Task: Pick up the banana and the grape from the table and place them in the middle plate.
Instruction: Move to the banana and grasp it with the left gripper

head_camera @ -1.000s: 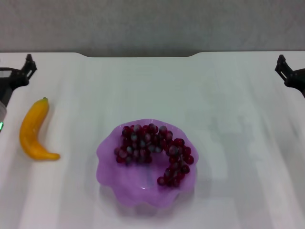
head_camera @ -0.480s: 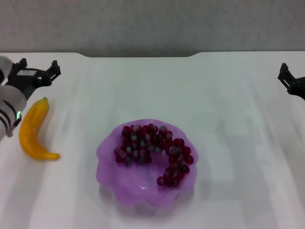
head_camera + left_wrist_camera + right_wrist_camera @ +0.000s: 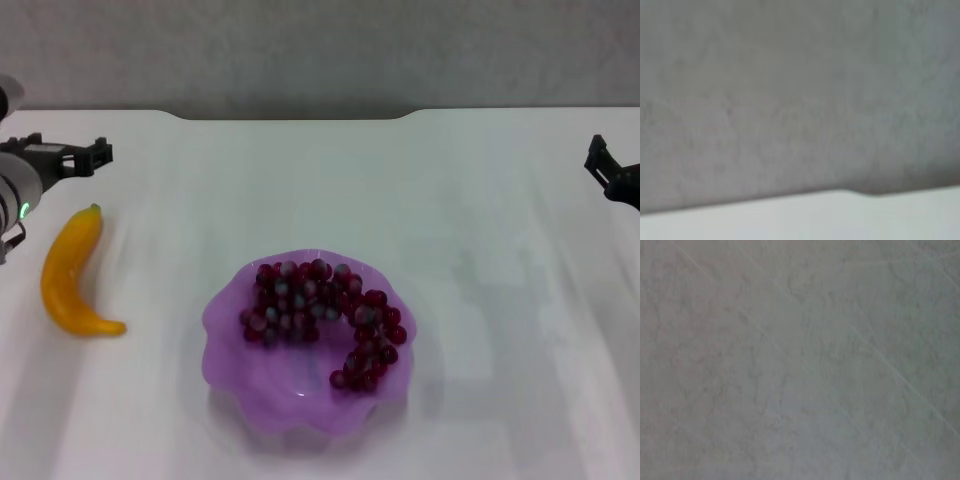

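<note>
Since earlier, your left gripper swung out, upper left, fingers apart; right gripper parked, fingers open. Grape sits in plate; next, reach for banana.

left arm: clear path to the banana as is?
Probably yes. The left end effector sits just beyond the banana on the bare table, with nothing between them; the middle plate lies well aside.

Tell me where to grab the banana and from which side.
Grip the banana at its thick middle, from above, fingers across its width. It lies flat on the table, stem pointing away, curved, apart from the plate. The left gripper is nearest.
</note>
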Controlling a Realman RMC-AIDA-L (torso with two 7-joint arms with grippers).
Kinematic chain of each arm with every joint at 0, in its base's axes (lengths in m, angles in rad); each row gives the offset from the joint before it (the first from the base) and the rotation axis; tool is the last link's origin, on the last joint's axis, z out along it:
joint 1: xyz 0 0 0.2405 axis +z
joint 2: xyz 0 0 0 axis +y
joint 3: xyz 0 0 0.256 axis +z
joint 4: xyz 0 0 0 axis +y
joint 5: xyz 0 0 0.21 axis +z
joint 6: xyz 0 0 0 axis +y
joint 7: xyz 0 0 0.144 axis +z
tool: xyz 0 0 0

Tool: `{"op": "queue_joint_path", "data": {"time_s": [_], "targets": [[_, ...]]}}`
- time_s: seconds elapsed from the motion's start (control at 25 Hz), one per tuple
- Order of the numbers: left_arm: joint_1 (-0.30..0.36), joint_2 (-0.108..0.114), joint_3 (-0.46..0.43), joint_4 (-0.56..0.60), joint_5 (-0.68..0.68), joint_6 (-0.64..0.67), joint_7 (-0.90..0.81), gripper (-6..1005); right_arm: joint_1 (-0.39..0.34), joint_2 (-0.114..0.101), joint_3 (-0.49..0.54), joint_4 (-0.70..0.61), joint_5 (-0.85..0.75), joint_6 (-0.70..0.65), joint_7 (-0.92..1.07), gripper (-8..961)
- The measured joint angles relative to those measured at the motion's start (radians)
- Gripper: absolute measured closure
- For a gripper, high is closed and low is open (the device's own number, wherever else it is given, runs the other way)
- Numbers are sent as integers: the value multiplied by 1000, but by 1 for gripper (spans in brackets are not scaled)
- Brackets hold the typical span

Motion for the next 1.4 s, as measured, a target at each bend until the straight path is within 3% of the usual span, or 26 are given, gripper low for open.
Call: {"op": "queue_joint_path", "data": {"time_s": [0.16,0.24,0.48,0.72,1.4], "targets": [[-7,-3,-45,29,0,-169,19,261,1,0,0,0,-3,0,0,107],[-9,-1,-50,26,6,-192,19,261,2,0,0,0,-3,0,0,107],[-16,-7,-100,-8,106,-219,14,264,7,0,-1,-2,-7,-1,0,107],[-59,-3,-151,-117,128,-206,13,266,6,0,-5,-5,-7,-1,1,107],[-80,-1,-154,-211,129,-206,18,272,6,1,-13,-11,-7,1,7,107]]}}
